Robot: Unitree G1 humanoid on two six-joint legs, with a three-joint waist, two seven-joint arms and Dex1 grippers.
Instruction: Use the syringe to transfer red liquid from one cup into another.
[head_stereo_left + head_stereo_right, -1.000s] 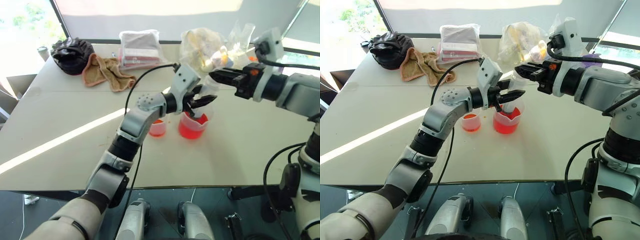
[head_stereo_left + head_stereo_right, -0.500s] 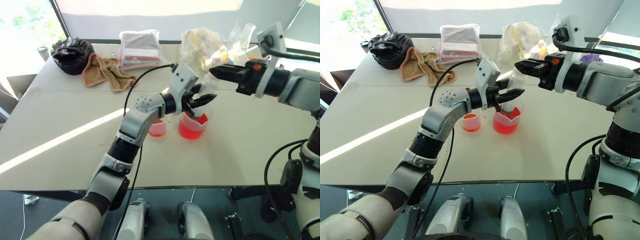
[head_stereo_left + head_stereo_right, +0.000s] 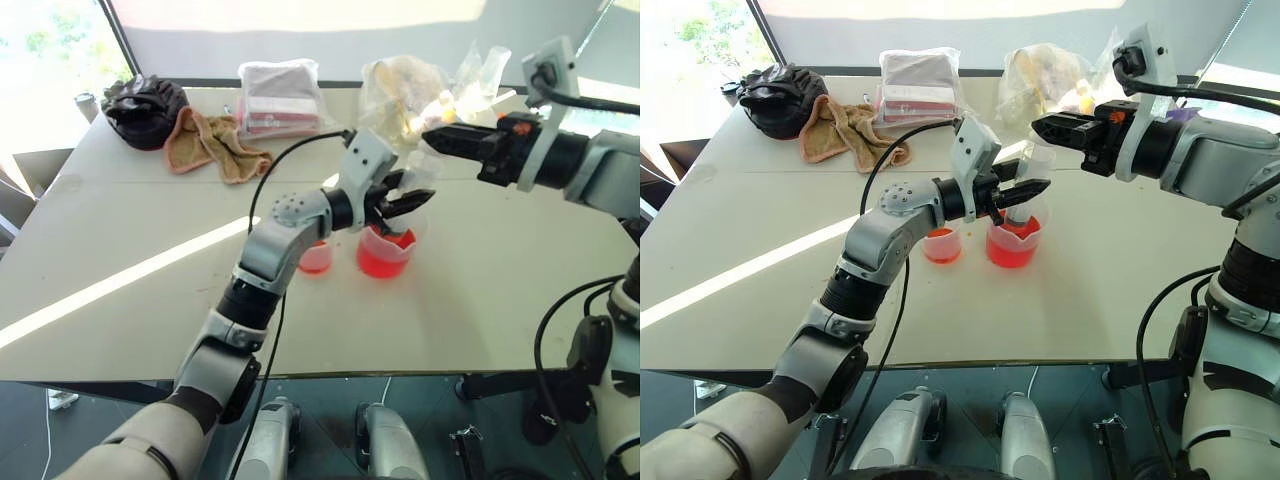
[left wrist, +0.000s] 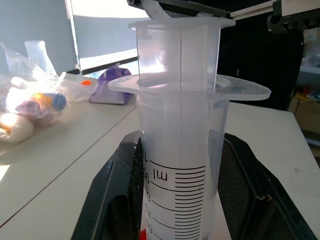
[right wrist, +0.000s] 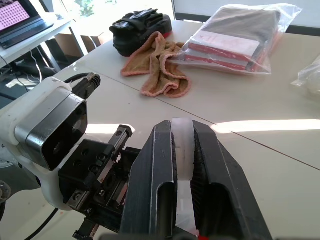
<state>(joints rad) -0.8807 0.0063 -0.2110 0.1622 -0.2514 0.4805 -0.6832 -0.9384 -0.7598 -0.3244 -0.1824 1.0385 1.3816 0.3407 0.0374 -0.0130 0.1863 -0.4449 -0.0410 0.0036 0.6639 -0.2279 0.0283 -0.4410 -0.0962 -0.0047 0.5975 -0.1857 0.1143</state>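
**Syringe held upright over the beaker, both grippers clamped on it**

Left wrist view looks straight at the syringe (image 4: 177, 150): its clear barrel stands upright between the left gripper's (image 3: 410, 200) two black fingers (image 4: 112, 200), which are closed tight on it, printed graduations and an "ml" mark facing the camera. The barrel's flange spreads above the fingers, and the white plunger (image 4: 175, 55) rises out of it with its top plate lifted clear of the flange.

The right gripper (image 3: 1045, 128) reaches in level from the robot's right, and in the right wrist view its two fingers (image 5: 155, 170) pinch the plunger's white top between them, with almost no gap.

In the head views the syringe stands with its lower end down inside the larger spouted beaker (image 3: 385, 255), which rests on the pale table (image 3: 120, 260) and holds red liquid (image 3: 383, 263) in its lower part. Just beside it, on the robot's left, stands the smaller cup (image 3: 315, 258), partly behind the left forearm, also holding some red liquid.

Toward the far edge of the table lie a black bag (image 3: 145, 108), a crumpled tan towel (image 3: 210, 143), a clear packet of pink boxes (image 3: 280, 95) and a plastic bag of mixed items (image 3: 405, 95).
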